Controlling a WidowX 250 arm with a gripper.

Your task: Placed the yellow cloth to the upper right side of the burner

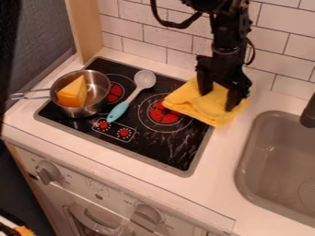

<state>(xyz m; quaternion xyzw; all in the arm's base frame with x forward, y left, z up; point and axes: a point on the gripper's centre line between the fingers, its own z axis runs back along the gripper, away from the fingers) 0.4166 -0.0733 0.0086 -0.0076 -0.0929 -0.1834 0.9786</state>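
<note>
One arm (232, 39), jaws downward and apart at the yellow cloth (208, 107).

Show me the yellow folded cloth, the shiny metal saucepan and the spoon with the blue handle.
Yellow folded cloth (205, 106): camera view, its top face.
Shiny metal saucepan (97, 89): camera view, its inner wall.
Spoon with the blue handle (119, 111): camera view, on the handle.

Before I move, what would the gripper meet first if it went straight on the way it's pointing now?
The cloth, right below the gripper. Its spread fingertips look as if they may already touch it, though depth is hard to judge here.
</note>
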